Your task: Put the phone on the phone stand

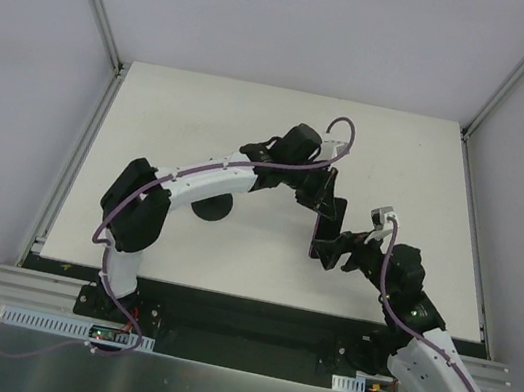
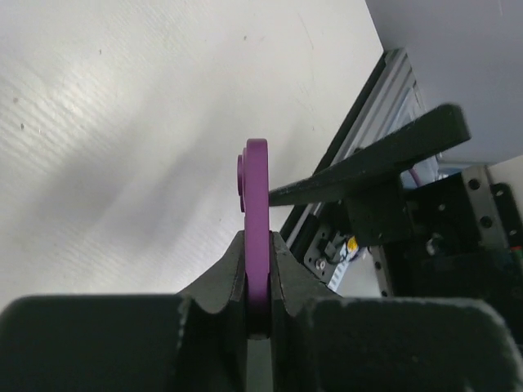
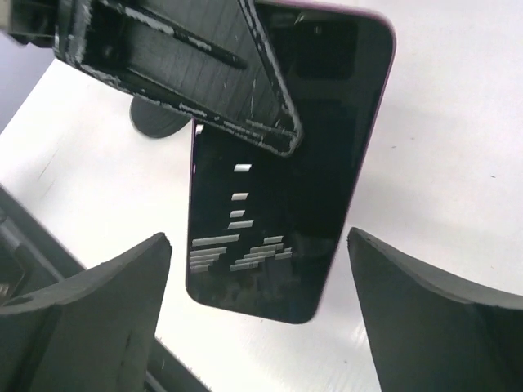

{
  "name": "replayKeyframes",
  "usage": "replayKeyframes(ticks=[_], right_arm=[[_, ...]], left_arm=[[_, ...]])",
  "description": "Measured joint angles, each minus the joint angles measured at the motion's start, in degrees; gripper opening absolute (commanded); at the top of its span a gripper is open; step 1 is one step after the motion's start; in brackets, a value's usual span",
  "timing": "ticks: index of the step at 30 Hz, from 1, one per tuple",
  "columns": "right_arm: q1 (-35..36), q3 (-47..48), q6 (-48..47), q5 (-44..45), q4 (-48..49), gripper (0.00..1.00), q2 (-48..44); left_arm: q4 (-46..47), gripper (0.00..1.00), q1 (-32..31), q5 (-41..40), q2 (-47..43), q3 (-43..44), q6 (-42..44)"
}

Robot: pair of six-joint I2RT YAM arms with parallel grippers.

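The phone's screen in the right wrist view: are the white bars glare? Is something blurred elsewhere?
Right wrist view: the phone mirrors white bars, probably reflected lights. Left wrist view: the left gripper, close up, looks dark and soft; soft shadows lie on the table.

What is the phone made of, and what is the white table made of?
The phone has a shiny black face that looks like glass: it mirrors bright lights. Its thin purple edge, seen from the left wrist, looks smooth, maybe plastic or painted metal; I cannot tell which. The table looks like dull white plastic or painted board, with faint fine lines across it.
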Motion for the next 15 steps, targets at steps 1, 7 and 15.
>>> replayKeyframes(ticks=[1,7,15], right_arm=[[0.02,0.7,-0.28,-1.27,-1.2,0.99,-0.04],[0.5,10.6,-1.53,-10.6,-9.57,1.0,3.26],[6.03,18.58,3.04,-8.46,-12.09,0.93,12.24]], left_arm=[[0.24,0.0,0.28,0.72,-0.9,-1.25,0.76],[-0.96,0.0,3.82,7.3,-14.23,-13.09,6.64],[-7.3,0.0,13.4,-0.11,-45.88,-21.66,17.35]])
